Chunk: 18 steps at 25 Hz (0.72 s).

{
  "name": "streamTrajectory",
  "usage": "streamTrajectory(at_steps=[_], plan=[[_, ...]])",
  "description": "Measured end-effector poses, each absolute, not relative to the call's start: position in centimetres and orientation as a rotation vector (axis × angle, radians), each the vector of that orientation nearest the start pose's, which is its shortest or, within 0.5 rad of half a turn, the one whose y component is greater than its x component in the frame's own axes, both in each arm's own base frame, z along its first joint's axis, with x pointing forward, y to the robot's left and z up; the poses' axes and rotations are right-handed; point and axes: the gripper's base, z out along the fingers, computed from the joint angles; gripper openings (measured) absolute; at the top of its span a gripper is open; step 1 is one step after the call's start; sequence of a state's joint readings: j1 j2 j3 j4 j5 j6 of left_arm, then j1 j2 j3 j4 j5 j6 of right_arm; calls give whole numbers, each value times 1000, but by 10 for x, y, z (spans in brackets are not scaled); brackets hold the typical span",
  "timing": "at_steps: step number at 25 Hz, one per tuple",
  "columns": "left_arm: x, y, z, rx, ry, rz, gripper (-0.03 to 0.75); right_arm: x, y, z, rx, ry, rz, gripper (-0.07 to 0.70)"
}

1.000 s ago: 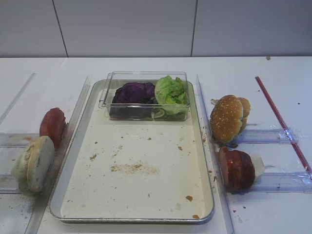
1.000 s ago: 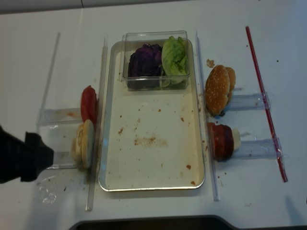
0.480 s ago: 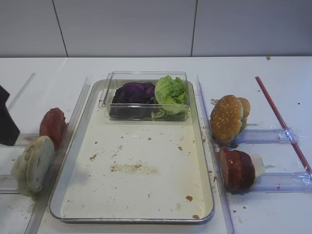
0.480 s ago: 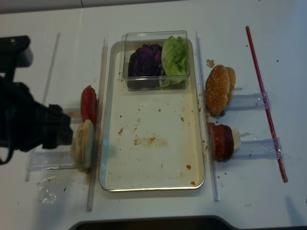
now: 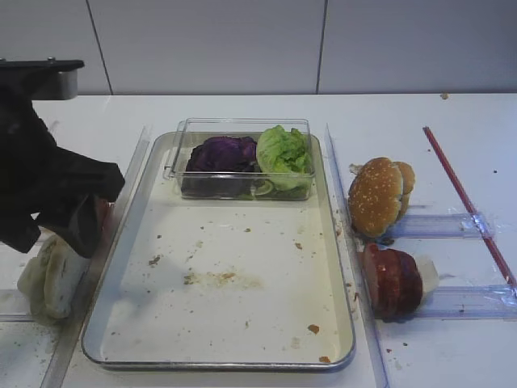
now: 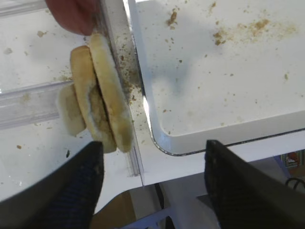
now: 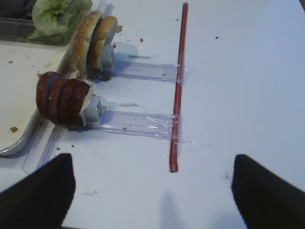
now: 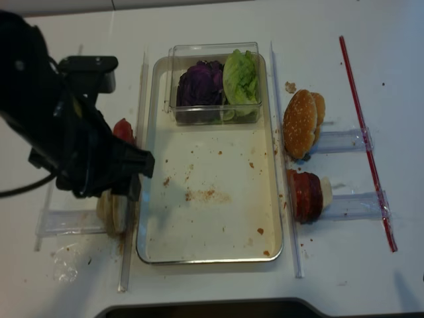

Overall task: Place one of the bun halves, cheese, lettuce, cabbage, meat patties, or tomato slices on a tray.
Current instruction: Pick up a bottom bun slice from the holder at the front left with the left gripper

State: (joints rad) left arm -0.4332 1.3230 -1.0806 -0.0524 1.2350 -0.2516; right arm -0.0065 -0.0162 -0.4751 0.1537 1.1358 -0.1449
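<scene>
Swung in, left claw (image 6: 150, 183) now hangs over pale buns (image 6: 97, 93) beside tray (image 6: 228, 138).

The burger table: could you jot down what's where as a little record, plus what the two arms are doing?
tray: middle of table, only crumbs on its bare floor
clear box: on the tray's far end, holds purple cabbage and lettuce
left rack: pale bun halves, tomato slice
right rack: sesame bun halves, meat patties
left gripper: open, above the pale bun halves
right gripper: open, holding nothing
</scene>
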Motion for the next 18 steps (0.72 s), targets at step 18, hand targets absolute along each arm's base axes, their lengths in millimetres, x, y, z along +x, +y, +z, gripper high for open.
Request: streamTrajectory(at_steps=[18], plan=[[245,-118,269,219,3086,-89,386,-8,13,265,-156,2113,99,691]])
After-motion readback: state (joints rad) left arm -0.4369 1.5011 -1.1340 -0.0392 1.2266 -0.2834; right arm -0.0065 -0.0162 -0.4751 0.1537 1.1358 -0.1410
